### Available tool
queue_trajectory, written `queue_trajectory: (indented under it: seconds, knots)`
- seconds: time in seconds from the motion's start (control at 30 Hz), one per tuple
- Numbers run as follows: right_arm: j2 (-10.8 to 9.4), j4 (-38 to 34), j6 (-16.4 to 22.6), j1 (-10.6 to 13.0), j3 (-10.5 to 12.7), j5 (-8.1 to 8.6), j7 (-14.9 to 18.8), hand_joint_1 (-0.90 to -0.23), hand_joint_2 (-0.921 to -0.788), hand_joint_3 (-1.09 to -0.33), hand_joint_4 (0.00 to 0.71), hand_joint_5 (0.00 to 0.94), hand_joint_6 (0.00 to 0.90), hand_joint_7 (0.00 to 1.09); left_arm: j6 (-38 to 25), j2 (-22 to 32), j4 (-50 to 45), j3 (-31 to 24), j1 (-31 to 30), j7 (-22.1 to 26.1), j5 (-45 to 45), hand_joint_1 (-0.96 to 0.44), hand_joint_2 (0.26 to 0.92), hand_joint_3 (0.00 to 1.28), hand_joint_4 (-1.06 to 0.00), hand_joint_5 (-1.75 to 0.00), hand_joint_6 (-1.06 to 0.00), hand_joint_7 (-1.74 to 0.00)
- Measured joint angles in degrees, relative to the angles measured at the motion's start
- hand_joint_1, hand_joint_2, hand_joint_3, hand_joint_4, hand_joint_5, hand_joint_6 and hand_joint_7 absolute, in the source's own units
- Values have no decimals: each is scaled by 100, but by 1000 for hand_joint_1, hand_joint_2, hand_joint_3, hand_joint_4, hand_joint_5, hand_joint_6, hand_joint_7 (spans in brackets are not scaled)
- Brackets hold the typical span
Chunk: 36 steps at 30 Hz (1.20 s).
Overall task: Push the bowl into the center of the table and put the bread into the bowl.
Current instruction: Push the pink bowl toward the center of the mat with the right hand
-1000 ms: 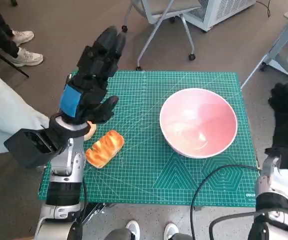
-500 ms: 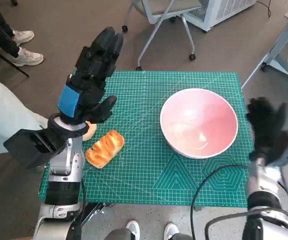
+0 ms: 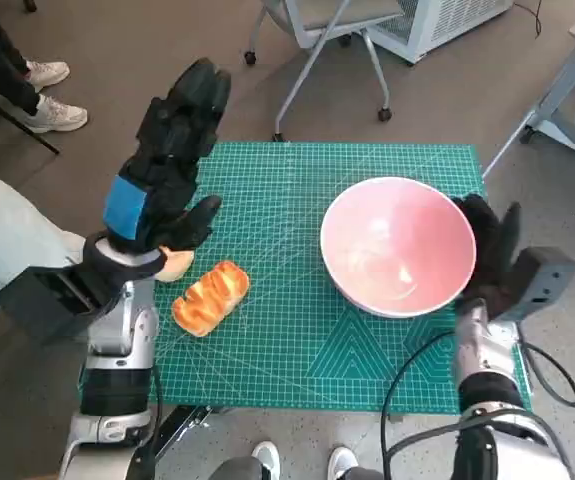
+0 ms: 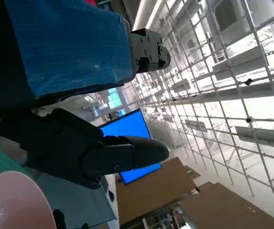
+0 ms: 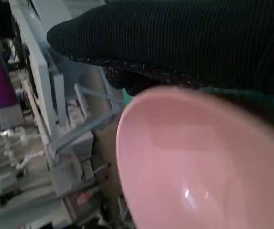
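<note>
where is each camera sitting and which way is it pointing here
Head view: on the robot's head, looking steeply down at the green cutting mat, the pink bowl and the bread; both forearms show, with the left hand raised and the right hand beside the bowl.
Left wrist view: behind the left hand, facing out toward the room's ceiling frame and a blue screen.
Right wrist view: behind the right hand, looking onto the bowl.
Shared: all three show the pink bowl.

Grey floor (image 3: 147, 40), chair legs (image 3: 312, 75)
</note>
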<state>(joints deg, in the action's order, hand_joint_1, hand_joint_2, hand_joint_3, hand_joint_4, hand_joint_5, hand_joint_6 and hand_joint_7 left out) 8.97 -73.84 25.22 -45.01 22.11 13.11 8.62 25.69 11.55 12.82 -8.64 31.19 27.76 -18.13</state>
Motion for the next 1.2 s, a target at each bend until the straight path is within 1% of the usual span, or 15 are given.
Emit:
queue_trajectory:
  seconds: [0.37,0.8,1.2]
  knots:
    - [-281,-22,-42,-221,-26,-4,172,-661,-921,-764,123,2,187,215,-84,52,-201,-22,-151,-128,3,-627,921,521,-19,-3,0,-284]
    - [-475,-52,-142,-437,-32,-5,298,-625,-921,-774,96,0,176,191,-185,145,-526,-22,-361,-302,116,-632,921,517,-12,0,1,-263]
    - [-655,-66,-273,-650,-63,-7,329,-611,-921,-789,100,3,188,182,-186,210,-548,-52,-454,-379,218,-634,921,521,-1,0,1,-241]
